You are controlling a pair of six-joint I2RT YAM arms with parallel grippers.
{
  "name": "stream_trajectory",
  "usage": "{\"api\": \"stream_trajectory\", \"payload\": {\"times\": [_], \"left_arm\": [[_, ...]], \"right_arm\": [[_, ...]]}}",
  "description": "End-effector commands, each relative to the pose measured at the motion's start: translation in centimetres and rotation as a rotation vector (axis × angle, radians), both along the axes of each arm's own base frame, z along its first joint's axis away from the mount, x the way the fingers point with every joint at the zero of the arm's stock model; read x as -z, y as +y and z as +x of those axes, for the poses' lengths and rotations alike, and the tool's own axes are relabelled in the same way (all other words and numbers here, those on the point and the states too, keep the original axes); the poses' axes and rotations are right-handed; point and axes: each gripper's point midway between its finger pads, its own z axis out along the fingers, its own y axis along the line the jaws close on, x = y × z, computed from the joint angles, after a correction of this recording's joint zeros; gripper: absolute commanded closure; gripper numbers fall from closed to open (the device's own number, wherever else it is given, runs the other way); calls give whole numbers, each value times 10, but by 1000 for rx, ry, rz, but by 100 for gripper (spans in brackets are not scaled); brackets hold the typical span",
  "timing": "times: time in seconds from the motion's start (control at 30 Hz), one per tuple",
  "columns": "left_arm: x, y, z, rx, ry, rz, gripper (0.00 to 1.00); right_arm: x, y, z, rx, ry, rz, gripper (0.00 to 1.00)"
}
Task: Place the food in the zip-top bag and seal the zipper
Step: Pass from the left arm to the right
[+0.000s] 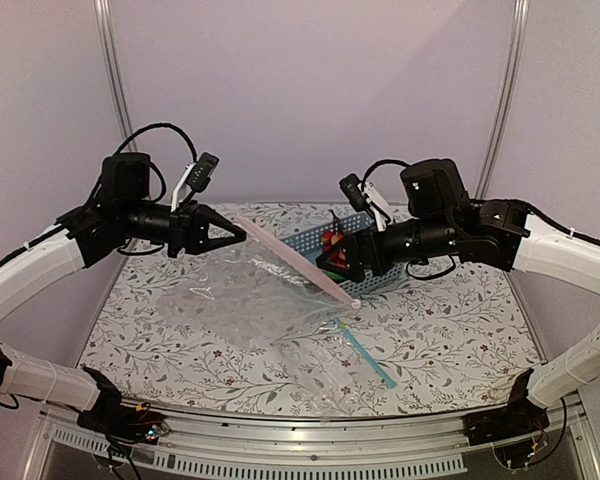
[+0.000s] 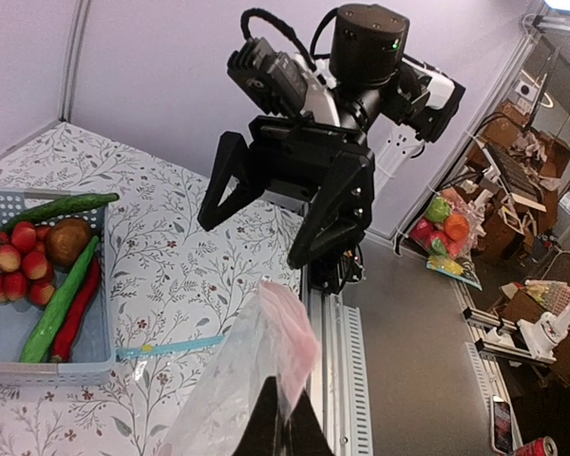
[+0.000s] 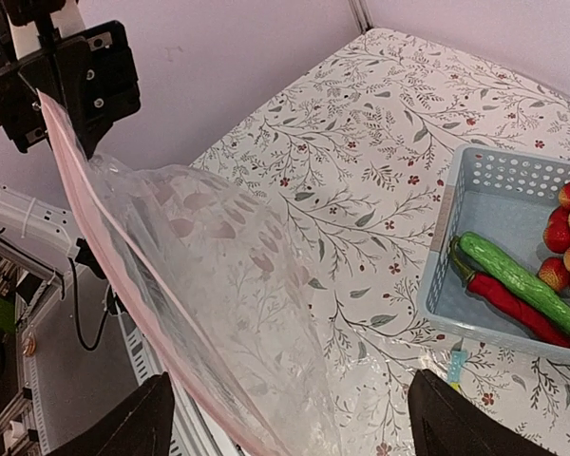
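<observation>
Since only the left pincer point(image 1: 223, 232) is clamped on the zipper point(image 1: 295, 260), with the right pincer point(image 3: 293, 376) gaping wide around its far end, the bag point(image 1: 245, 300) could sag or slip if that grab misses. Food point(image 2: 38, 261) sits in the basket point(image 2: 9, 347).

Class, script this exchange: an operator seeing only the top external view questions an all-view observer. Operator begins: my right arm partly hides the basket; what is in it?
Observer: The pale blue plastic basket holds small red-yellow round fruits, two long green vegetables, a long red chili and a brown oval lump.
Operator: Does the left gripper hold the large clear plastic bag?
Observer: Yes, shut on its pale pink zipper strip.
Operator: And the right gripper?
Observer: Open, fingers wide apart.
</observation>
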Motion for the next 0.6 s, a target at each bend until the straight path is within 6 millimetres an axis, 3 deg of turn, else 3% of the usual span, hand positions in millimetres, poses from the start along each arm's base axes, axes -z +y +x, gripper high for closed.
{"api": "stream_trajectory", "payload": {"times": [0.0, 0.17, 0.57], "left_arm": [[0, -6, -7, 39, 5, 6, 100], [0, -8, -9, 46, 7, 6, 100], [0, -9, -11, 58, 6, 8, 100]], "right_arm": [[-6, 8, -6, -48, 28, 31, 14], [4, 12, -4, -65, 41, 1, 16], [4, 14, -2, -97, 40, -1, 20]]}}
